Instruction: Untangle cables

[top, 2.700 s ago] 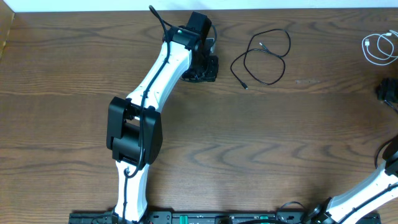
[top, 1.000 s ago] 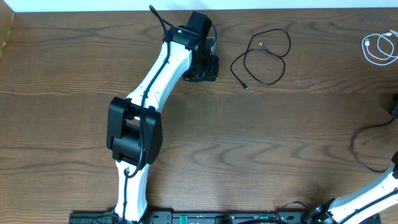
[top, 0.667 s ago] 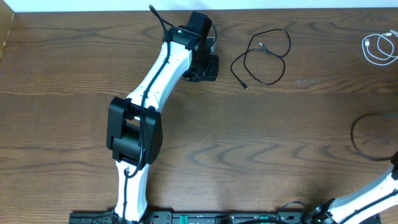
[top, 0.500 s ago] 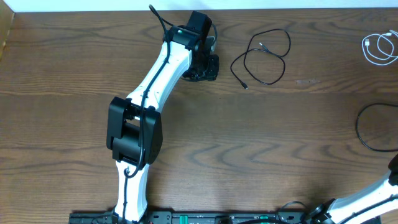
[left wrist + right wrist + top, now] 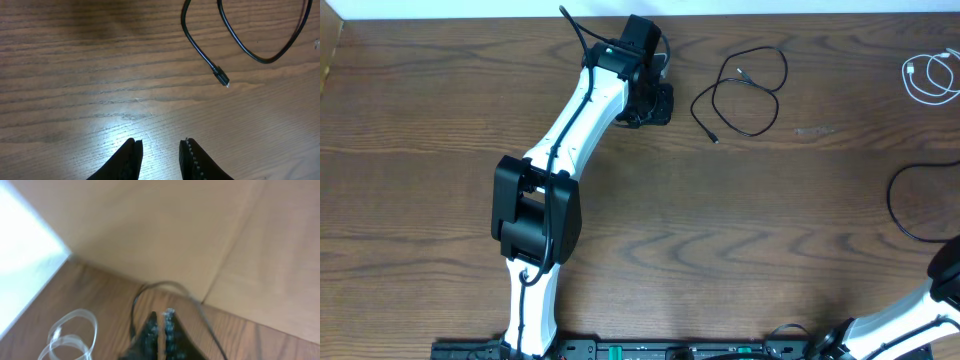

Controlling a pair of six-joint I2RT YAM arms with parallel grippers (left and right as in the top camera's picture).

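Left arm (image 5: 582,105): reaches from the near edge of the surface (image 5: 770,230) toward the far edge, left of centre.
Left pincer (image 5: 160,146): released; hangs with fingertips (image 5: 129,159) parted over bare wood, grasping nothing and touching no cable.
Black cable (image 5: 750,86): lies flat on the surface near the far edge, just to the right of the left pincer and apart from it; forms a few loose loops; shows one small plug end (image 5: 220,78) ahead and to the right of the fingertips in the left wrist view.
White cable (image 5: 928,80): lies coiled at the far right corner of the surface, partly cut off by the frame edge; sits well apart from the black cable, with bare wood between; appears in the right wrist view as pale loops below and left of the right pincer.
Right arm (image 5: 910,318): enters at the near right corner, mostly outside the overhead view.
Right pincer (image 5: 160,317): clenched, fingers (image 5: 150,330) pressed together with only a slit between; points toward a blurred beige backdrop (image 5: 165,225); cannot tell whether anything is grasped.
Thick black wire (image 5: 891,195): curves in a loop at the right edge of the surface, between the white cable and the right arm; shows in the right wrist view as a dark arc behind the right pincer; cannot tell whether it touches the pincer.
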